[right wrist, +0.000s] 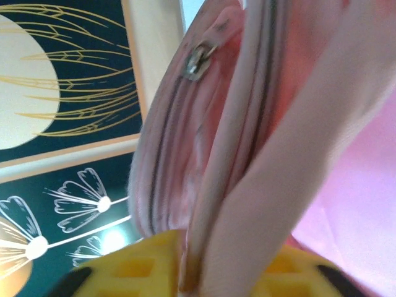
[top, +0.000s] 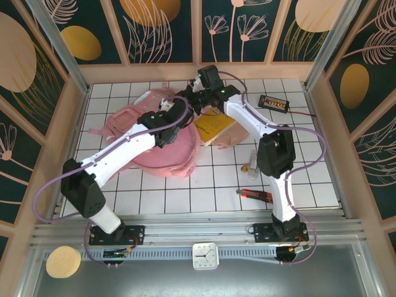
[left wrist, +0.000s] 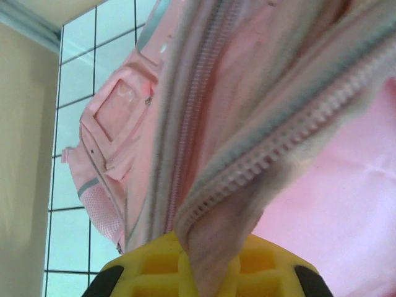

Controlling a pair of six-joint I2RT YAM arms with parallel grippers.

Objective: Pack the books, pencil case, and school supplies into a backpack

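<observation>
Backpack (top: 166, 159): lies on the white tiled table (top: 204, 198), left of centre, with both arms reaching in over its upper right edge.
Left gripper (left wrist: 210, 275): clenched on the backpack's open edge; in the left wrist view a fold of pink fabric with zipper teeth (left wrist: 278, 148) runs down between the yellow fingers (left wrist: 148, 269).
Right gripper (right wrist: 198, 272): at the backpack's rim from the far side. A pink strip drops between its yellow fingers and a metal zipper pull (right wrist: 198, 60) hangs above, but I cannot tell whether the jaws pinch it.
Books (top: 213, 127): the yellow one lies flat just right of the backpack, under the right arm.
Pencil case (top: 234, 135): pale pouch against the book's right side, partly hidden by the arm.
School supplies (top: 250, 159): small clear pieces lie right of centre, with a red and dark piece (top: 255, 194) nearer the front.
Black box (top: 274, 102): far right, wired, well apart from the rest.
</observation>
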